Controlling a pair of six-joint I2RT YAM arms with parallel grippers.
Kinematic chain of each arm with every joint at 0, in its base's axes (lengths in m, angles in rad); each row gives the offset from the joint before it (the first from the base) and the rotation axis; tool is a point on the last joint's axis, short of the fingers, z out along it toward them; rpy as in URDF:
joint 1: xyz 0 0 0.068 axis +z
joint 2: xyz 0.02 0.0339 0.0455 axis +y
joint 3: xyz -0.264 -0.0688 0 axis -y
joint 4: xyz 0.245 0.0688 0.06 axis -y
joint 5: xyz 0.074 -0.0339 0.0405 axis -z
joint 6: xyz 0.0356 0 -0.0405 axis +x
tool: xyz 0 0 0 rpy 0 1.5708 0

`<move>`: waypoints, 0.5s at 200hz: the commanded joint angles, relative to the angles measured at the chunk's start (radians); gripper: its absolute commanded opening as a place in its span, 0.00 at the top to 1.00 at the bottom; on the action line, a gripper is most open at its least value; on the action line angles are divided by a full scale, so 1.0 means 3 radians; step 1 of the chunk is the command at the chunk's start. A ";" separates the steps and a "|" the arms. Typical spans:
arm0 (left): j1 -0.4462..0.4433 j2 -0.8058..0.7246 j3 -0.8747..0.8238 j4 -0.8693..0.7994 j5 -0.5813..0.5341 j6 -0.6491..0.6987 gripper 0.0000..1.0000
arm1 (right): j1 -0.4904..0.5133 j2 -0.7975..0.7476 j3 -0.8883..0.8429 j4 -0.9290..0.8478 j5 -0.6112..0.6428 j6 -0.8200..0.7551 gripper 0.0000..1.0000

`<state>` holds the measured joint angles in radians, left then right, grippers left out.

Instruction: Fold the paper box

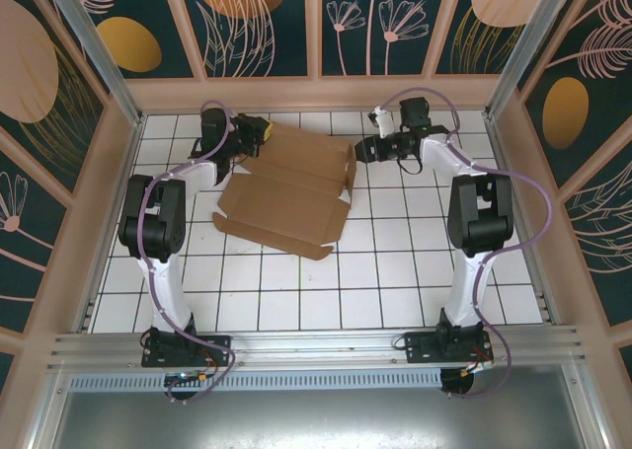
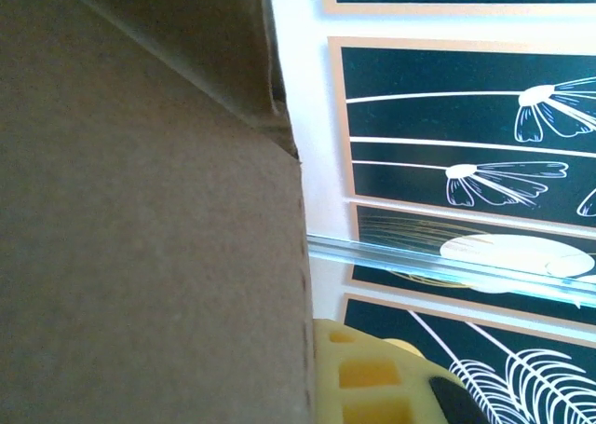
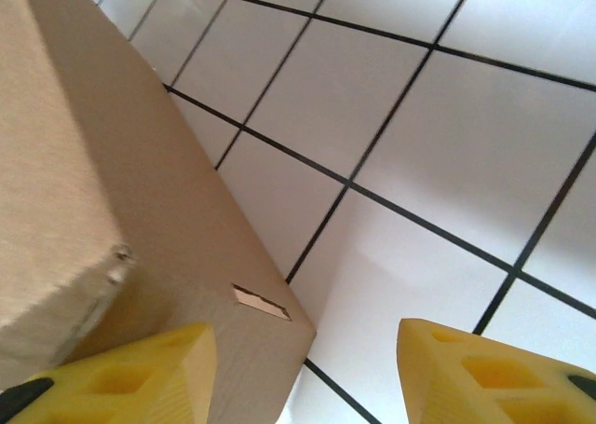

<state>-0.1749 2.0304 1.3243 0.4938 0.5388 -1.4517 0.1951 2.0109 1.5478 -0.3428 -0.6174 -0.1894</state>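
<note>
Paper box (image 1: pixel 286 197) lies part-folded near the table's (image 1: pixel 395 271) far edge. My left claw (image 1: pixel 252 129) is clamped, I think on its far-left flap, anchoring it. My right claw (image 1: pixel 365 151) gapes beside the raised right wall, ready to pinch.

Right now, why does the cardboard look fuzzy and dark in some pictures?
Left wrist: the paper box sits very close, so it looks soft, with its upper flap in shade. Right wrist: its near corner is blurred, while the white tiles are crisp. Top external: evenly lit and sharp.
</note>
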 commanded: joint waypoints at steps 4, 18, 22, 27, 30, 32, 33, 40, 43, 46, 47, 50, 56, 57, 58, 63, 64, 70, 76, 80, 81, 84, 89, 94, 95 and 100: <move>-0.0006 0.0063 0.0070 -0.0119 0.0009 -0.0056 1.00 | -0.0100 -0.0249 -0.0405 0.0403 0.0313 0.0311 0.48; -0.0010 0.0120 0.0125 -0.0251 -0.0035 -0.0123 1.00 | -0.0166 -0.0370 -0.0606 0.0568 0.0389 0.0407 0.48; -0.0009 0.0145 0.0158 -0.0303 -0.0049 -0.0130 1.00 | -0.0181 -0.0397 -0.0655 0.0600 0.0425 0.0427 0.48; -0.0010 0.0175 0.0201 -0.0397 -0.0060 -0.0143 1.00 | -0.0193 -0.0413 -0.0700 0.0611 0.0462 0.0437 0.48; -0.0010 0.0192 0.0231 -0.0448 -0.0069 -0.0150 1.00 | -0.0200 -0.0416 -0.0714 0.0608 0.0481 0.0437 0.49; -0.0010 0.0207 0.0252 -0.0488 -0.0075 -0.0155 1.00 | -0.0203 -0.0416 -0.0719 0.0597 0.0490 0.0437 0.49; -0.0010 0.0214 0.0263 -0.0504 -0.0076 -0.0158 1.00 | -0.0207 -0.0415 -0.0723 0.0594 0.0497 0.0437 0.49; -0.0008 0.0267 0.0337 -0.0621 -0.0093 -0.0176 1.00 | -0.0219 -0.0398 -0.0726 0.0546 0.0521 0.0450 0.49; -0.0010 0.0287 0.0367 -0.0668 -0.0099 -0.0184 1.00 | -0.0225 -0.0390 -0.0719 0.0518 0.0515 0.0463 0.50; -0.0010 0.0308 0.0400 -0.0709 -0.0099 -0.0189 1.00 | -0.0226 -0.0376 -0.0713 0.0496 0.0511 0.0474 0.50; -0.0010 0.0313 0.0409 -0.0728 -0.0099 -0.0191 1.00 | -0.0223 -0.0377 -0.0712 0.0487 0.0508 0.0476 0.50; -0.0009 0.0334 0.0447 -0.0772 -0.0106 -0.0192 1.00 | -0.0226 -0.0367 -0.0700 0.0463 0.0498 0.0489 0.51; -0.0009 0.0373 0.0517 -0.0863 -0.0108 -0.0197 1.00 | -0.0226 -0.0346 -0.0679 0.0404 0.0447 0.0505 0.51; -0.0009 0.0382 0.0529 -0.0876 -0.0109 -0.0197 1.00 | -0.0226 -0.0339 -0.0677 0.0398 0.0435 0.0510 0.51; -0.0007 0.0386 0.0540 -0.0888 -0.0109 -0.0198 1.00 | -0.0226 -0.0333 -0.0674 0.0389 0.0426 0.0514 0.51; -0.0010 0.0415 0.0594 -0.0946 -0.0105 -0.0198 1.00 | -0.0221 -0.0311 -0.0648 0.0343 0.0373 0.0543 0.51; -0.0010 0.0423 0.0608 -0.0956 -0.0104 -0.0198 1.00 | -0.0221 -0.0306 -0.0641 0.0331 0.0364 0.0549 0.51; -0.0009 0.0444 0.0660 -0.1014 -0.0108 -0.0198 1.00 | -0.0216 -0.0257 -0.0592 0.0258 0.0280 0.0583 0.52; -0.0010 0.0465 0.0698 -0.1043 -0.0113 -0.0195 1.00 | -0.0208 -0.0199 -0.0520 0.0153 0.0187 0.0609 0.53; -0.0009 0.0471 0.0720 -0.1056 -0.0114 -0.0197 1.00 | -0.0199 -0.0152 -0.0456 0.0076 0.0099 0.0620 0.53; -0.0009 0.0472 0.0727 -0.1059 -0.0117 -0.0195 1.00 | -0.0199 -0.0152 -0.0456 0.0076 0.0099 0.0620 0.53; -0.0010 0.0474 0.0737 -0.1074 -0.0123 -0.0197 1.00 | -0.0193 -0.0129 -0.0423 0.0042 0.0054 0.0621 0.54; -0.0010 0.0482 0.0756 -0.1095 -0.0131 -0.0199 1.00 | -0.0175 -0.0097 -0.0393 0.0004 -0.0001 0.0621 0.54; -0.0010 0.0482 0.0767 -0.1103 -0.0134 -0.0203 1.00 | -0.0150 -0.0085 -0.0378 -0.0017 -0.0040 0.0605 0.54; -0.0010 0.0485 0.0769 -0.1104 -0.0136 -0.0203 1.00 | -0.0147 -0.0083 -0.0378 -0.0023 -0.0047 0.0598 0.54; -0.0010 0.0483 0.0778 -0.1101 -0.0138 -0.0209 1.00 | -0.0112 -0.0077 -0.0377 -0.0028 -0.0091 0.0571 0.54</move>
<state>-0.1757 2.1475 1.5311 0.2874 0.5140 -1.4960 0.1276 1.9594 1.3808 -0.2886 -0.5446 -0.0353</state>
